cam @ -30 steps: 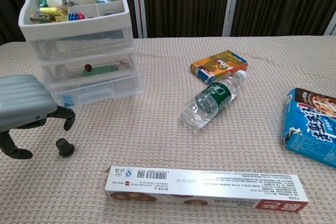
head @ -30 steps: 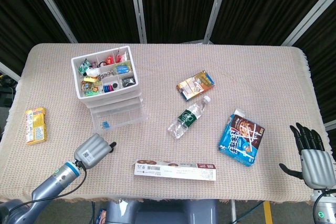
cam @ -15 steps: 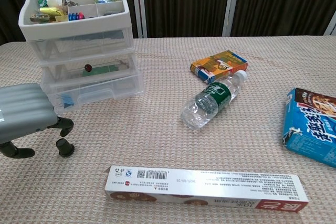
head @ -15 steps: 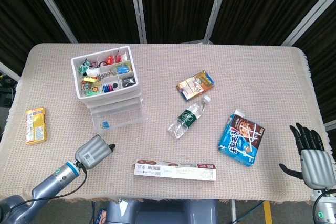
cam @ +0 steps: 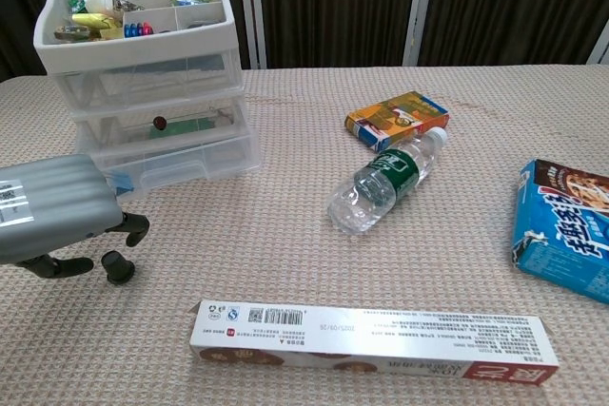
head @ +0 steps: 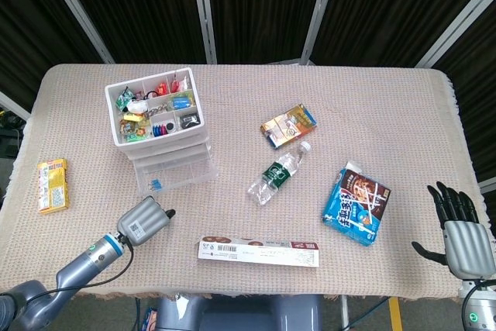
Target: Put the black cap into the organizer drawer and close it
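Observation:
The small black cap (cam: 118, 266) stands on the tablecloth in front of the organizer, seen in the chest view. My left hand (cam: 52, 221) hovers just over it, one dark finger (cam: 134, 227) curled above the cap and the thumb to its left, neither closed on it. From the head view the left hand (head: 145, 220) covers the cap. The white organizer (head: 161, 133) with clear drawers (cam: 181, 164) stands behind, its lowest drawer jutting forward a little. My right hand (head: 463, 236) is held open above the table's right front edge, holding nothing.
A long white and red box (cam: 371, 335) lies along the front edge. A green-labelled water bottle (cam: 385, 180), an orange box (cam: 396, 118) and a blue snack bag (cam: 566, 230) lie to the right. A yellow packet (head: 52, 185) sits at the left edge.
My left hand has slid to the right and lowered, bringing its fingers over the cap. The cap has stayed in place. The right hand has not moved.

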Robot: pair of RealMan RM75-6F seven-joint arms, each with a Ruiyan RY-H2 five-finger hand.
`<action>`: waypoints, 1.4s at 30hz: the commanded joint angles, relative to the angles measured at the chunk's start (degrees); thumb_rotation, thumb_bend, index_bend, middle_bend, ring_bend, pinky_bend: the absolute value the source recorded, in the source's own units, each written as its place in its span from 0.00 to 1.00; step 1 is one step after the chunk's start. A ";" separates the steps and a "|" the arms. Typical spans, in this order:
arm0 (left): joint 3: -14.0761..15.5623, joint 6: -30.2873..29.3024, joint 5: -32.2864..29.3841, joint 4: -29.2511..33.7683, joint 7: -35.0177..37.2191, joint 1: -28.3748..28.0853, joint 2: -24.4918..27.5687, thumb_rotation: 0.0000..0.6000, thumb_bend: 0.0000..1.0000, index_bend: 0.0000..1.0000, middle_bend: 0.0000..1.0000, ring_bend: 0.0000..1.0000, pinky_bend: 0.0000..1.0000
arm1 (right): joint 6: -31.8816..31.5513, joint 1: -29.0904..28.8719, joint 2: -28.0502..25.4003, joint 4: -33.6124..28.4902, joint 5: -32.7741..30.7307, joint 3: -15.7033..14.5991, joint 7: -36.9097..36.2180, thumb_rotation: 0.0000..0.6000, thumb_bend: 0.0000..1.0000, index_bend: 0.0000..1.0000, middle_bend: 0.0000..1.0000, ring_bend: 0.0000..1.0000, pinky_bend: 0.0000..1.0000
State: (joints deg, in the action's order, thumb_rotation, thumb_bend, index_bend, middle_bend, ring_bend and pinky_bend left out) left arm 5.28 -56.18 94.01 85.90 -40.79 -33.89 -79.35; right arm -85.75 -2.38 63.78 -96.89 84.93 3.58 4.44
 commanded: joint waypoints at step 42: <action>-4.16 -3.35 -2.05 5.72 3.88 -0.61 2.39 1.00 0.52 0.60 0.98 0.89 0.78 | -0.02 0.01 0.09 0.05 -0.10 0.04 0.21 1.00 0.01 0.05 0.00 0.00 0.00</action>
State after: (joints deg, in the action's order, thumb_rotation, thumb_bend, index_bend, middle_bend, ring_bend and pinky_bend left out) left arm 2.06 -58.64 91.96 90.05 -37.71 -34.25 -78.16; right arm -85.77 -2.36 63.87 -96.85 84.83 3.63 4.64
